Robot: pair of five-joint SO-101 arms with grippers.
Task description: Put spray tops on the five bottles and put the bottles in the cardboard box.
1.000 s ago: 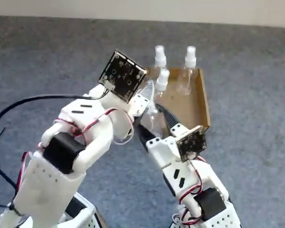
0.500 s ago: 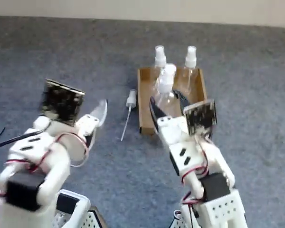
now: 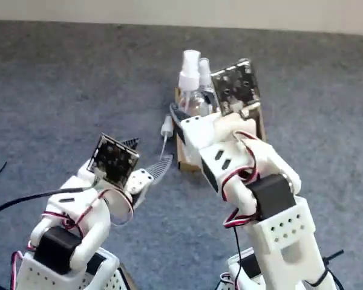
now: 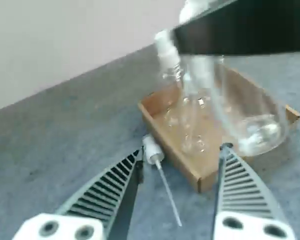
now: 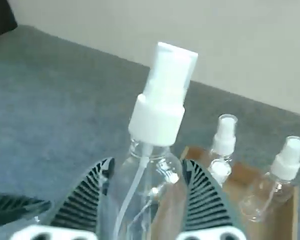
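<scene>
The right pincer (image 5: 150, 202) has ribbed, triangular fingers (image 5: 202, 200) with a lattice of dark ridges. They are parted only as far as the body of a clear plastic bottle (image 5: 149, 186) and press on it from both sides. The bottle is round-shouldered, glossy and see-through, so a thin dip tube shows inside it. A white spray top (image 5: 162, 95) sits on its neck, a smooth collar under a blocky nozzle head. From the high view, the bottle (image 3: 192, 99) is held over the cardboard box (image 3: 184, 158); whether its base touches the floor of the box cannot be told.

The cardboard box (image 5: 289, 220) is a shallow brown tray with low, raw-edged walls. Three more bottles stand upright in it, all of the same clear plastic with white tops.

The left pincer (image 4: 181, 152) is of the same ribbed make on white plastic mounts. Its jaws stand wide apart and hold nothing. It hovers well above the desk (image 3: 78, 78), a grey surface with a felt-like nap. Between its fingertips, farther off, lies a loose spray top (image 4: 151, 149) with a long, thin tube. This loose spray top (image 3: 166, 127) lies flat on the desk just beside the outer wall of the box, and the left pincer (image 3: 146, 154) is not touching it.
</scene>
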